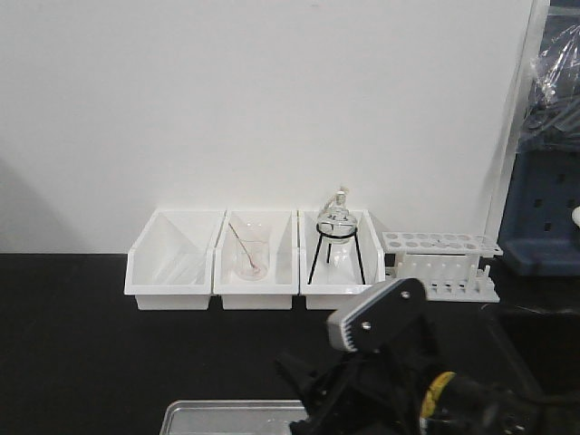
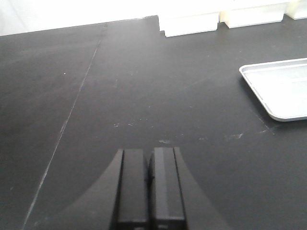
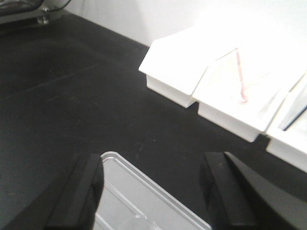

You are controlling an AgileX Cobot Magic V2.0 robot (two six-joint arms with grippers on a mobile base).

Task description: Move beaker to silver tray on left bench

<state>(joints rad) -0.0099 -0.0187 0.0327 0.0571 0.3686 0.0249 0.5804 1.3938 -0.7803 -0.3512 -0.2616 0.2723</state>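
Observation:
The silver tray (image 1: 227,417) lies on the black left bench (image 1: 72,344) at the front edge of the front view. In the right wrist view my right gripper (image 3: 152,160) is open wide, its jaws hanging over a corner of the silver tray (image 3: 144,191). A faint round glass rim, the beaker (image 3: 136,224), shows on the tray at the bottom edge between the jaws, apart from both fingers. My left gripper (image 2: 148,153) is shut and empty low over the bare bench (image 2: 144,81), with the tray (image 2: 283,91) to its right.
Three white bins (image 1: 177,258) line the back wall. The middle one holds a beaker with pink residue and a rod (image 1: 251,254); the right one holds a flask on a black tripod (image 1: 337,231). A white test tube rack (image 1: 441,263) stands further right.

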